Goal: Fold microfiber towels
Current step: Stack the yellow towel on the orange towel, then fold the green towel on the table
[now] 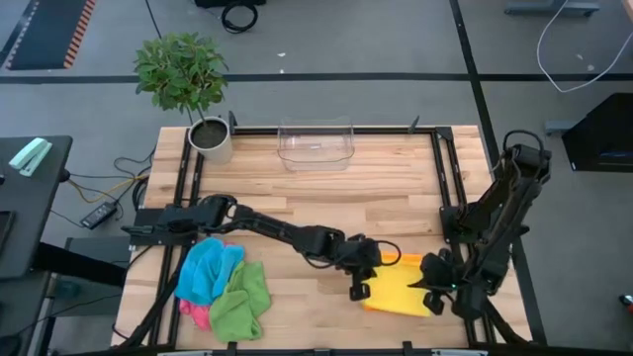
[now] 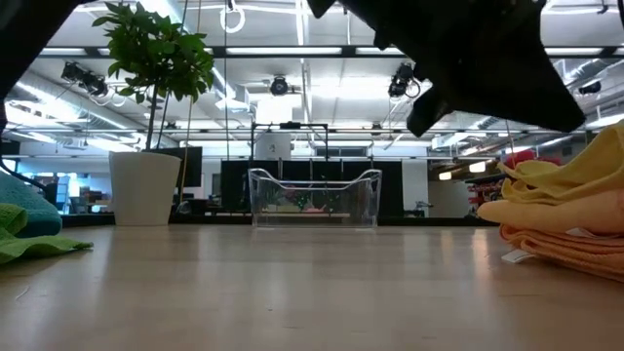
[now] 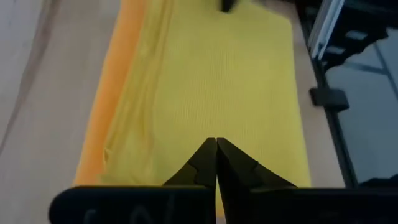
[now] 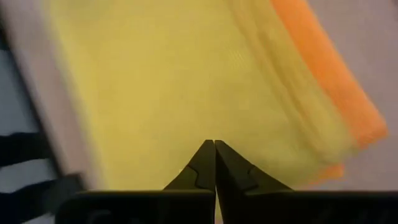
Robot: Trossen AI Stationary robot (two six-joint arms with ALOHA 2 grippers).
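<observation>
Yellow microfibre fills both wrist views: the left gripper point(image 3: 216, 146) and the right gripper point(image 4: 214, 149) each hover over the yellow towel point(image 1: 404, 284) with fingers pressed together, holding nothing. In the high view the left gripper stands at the towel's left edge and the right gripper at its right edge, near the front right of the wooden table point(image 1: 326, 213). The yellow towel lies flat as a neat rectangle on top of an orange towel point(image 4: 329, 68), whose edge shows along one side — together a small finished stack. Left to do, by the look of it: a loose heap at the near left, with a blue towel point(image 1: 206, 269), a green towel point(image 1: 242, 297) and a pink towel point(image 1: 198, 314) crumpled and overlapping. All cloths look soft, fine-ribbed and limp. At the far edge stand a clear plastic bin point(image 1: 316, 144) — rigid, open-topped — and a potted plant point(image 1: 188, 84) in a white pot.
</observation>
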